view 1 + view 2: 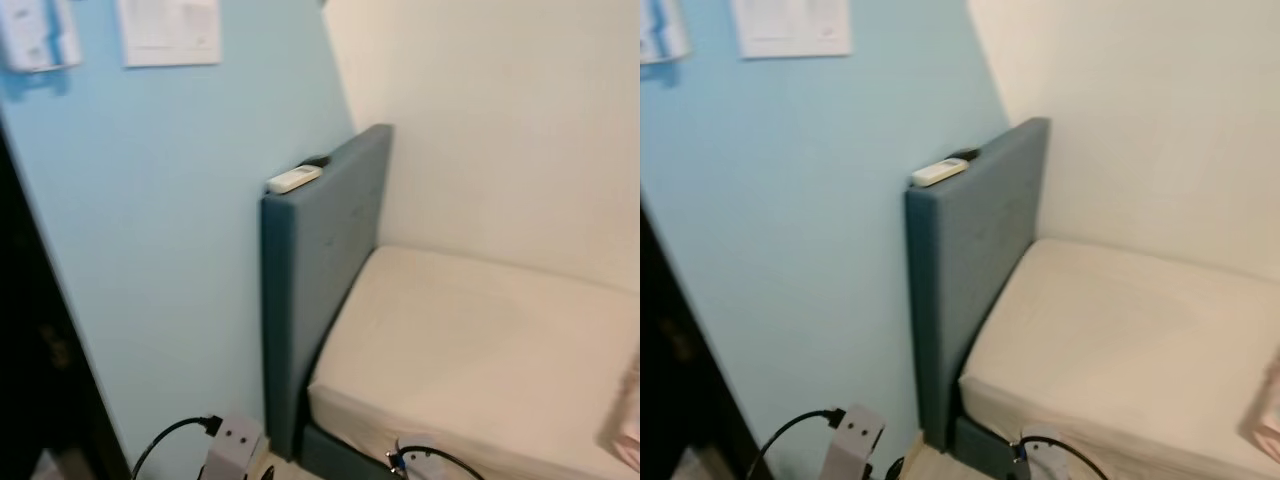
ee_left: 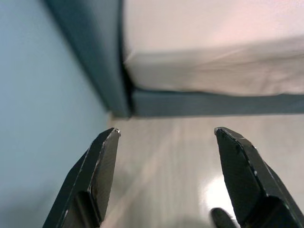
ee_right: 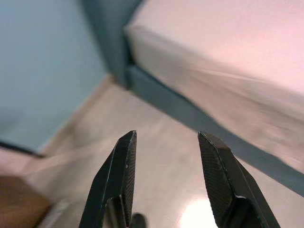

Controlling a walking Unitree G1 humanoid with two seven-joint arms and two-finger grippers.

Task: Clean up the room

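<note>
Mattress (image 1: pixel 480 350), cream and bare, fills the lower right of the head view, with a teal headboard (image 1: pixel 320 260) standing at its left end against the pale blue wall (image 1: pixel 170 260). On the headboard's top edge, just above centre of the frame, lies a white remote (image 1: pixel 294 179) with a small dark object (image 1: pixel 316 160) just behind it. Low over the wooden floor (image 2: pixel 161 166) near the bed's corner, the left gripper (image 2: pixel 166 135) hangs spread wide and the right gripper (image 3: pixel 166 137) parted too, both holding nothing.

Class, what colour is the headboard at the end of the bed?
The headboard is a dusty blue-grey, seen best in the right eye view.
</note>
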